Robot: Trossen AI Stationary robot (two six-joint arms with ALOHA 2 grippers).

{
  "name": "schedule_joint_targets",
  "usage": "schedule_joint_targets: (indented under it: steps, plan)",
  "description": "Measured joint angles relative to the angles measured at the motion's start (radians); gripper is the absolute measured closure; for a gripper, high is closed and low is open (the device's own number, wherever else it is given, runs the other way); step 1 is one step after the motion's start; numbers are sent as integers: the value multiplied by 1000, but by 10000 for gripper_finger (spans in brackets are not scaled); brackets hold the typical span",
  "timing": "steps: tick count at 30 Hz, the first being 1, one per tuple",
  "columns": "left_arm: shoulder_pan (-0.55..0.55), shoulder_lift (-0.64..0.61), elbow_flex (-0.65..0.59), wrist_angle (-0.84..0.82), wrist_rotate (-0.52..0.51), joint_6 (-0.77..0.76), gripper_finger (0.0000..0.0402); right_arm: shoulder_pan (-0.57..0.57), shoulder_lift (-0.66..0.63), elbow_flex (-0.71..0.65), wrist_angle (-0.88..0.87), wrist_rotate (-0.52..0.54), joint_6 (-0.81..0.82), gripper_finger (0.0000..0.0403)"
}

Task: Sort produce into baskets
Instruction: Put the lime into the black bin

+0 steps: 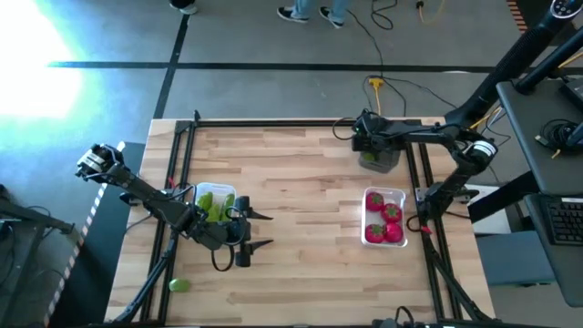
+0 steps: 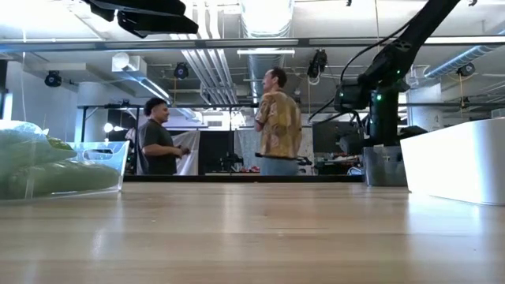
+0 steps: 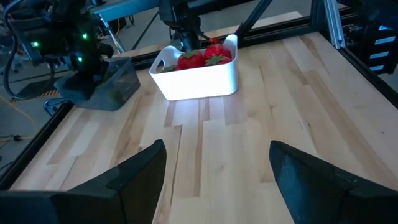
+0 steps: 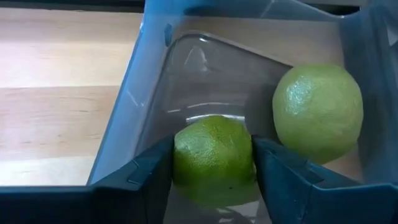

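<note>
My right gripper (image 1: pixel 376 157) reaches down into the dark grey basket (image 1: pixel 381 164) at the table's far right. It is opening around a green lime (image 4: pixel 213 158), and a second lime (image 4: pixel 318 112) lies beside it in the basket. My left gripper (image 1: pixel 260 230) is open and empty above the table, just right of the clear basket (image 1: pixel 197 193) that holds green cucumbers (image 1: pixel 215 208). A white basket (image 1: pixel 397 195) at the right holds several red tomatoes (image 1: pixel 384 219). One loose lime (image 1: pixel 178 285) lies by the table's near left edge. My right gripper has the lime's two opposite sides (image 4: pixel 181 155) between its two fingers. The fingers come from above and point down into the grey basket (image 4: pixel 143 93). The lime sits low inside the basket; whether it rests on the floor, I cannot tell.
Bare wood lies between the baskets in the table's middle (image 1: pixel 310 228). Black frame rails (image 1: pixel 178 182) run along the table's left, right and far edges. In the low view two people (image 2: pixel 278 118) stand in the room behind the table. The left wrist view shows the tomato basket (image 3: pixel 205 81) ahead.
</note>
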Motion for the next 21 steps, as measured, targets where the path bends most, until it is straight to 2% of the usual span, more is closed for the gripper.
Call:
schedule_joint_targets:
  steps: [5, 10, 14, 17, 21]
  plan:
    - [0, 0, 0, 37, 0, -2, 134, -1, -32, -5, -13, -14, -19, 159]
    - [0, 0, 0, 57, 26, -86, 134, 0, -125, -1, -10, -48, -99, 105]
    - [0, 7, -3, 45, 94, -138, 134, 31, -238, 10, -12, -135, -154, 80]
    - [0, 32, -5, 45, 201, -168, 134, 132, -329, 10, -7, -123, -207, 78]
    - [-1, 54, 1, 62, 338, -234, 134, 328, -428, 10, 15, -3, -250, 91]
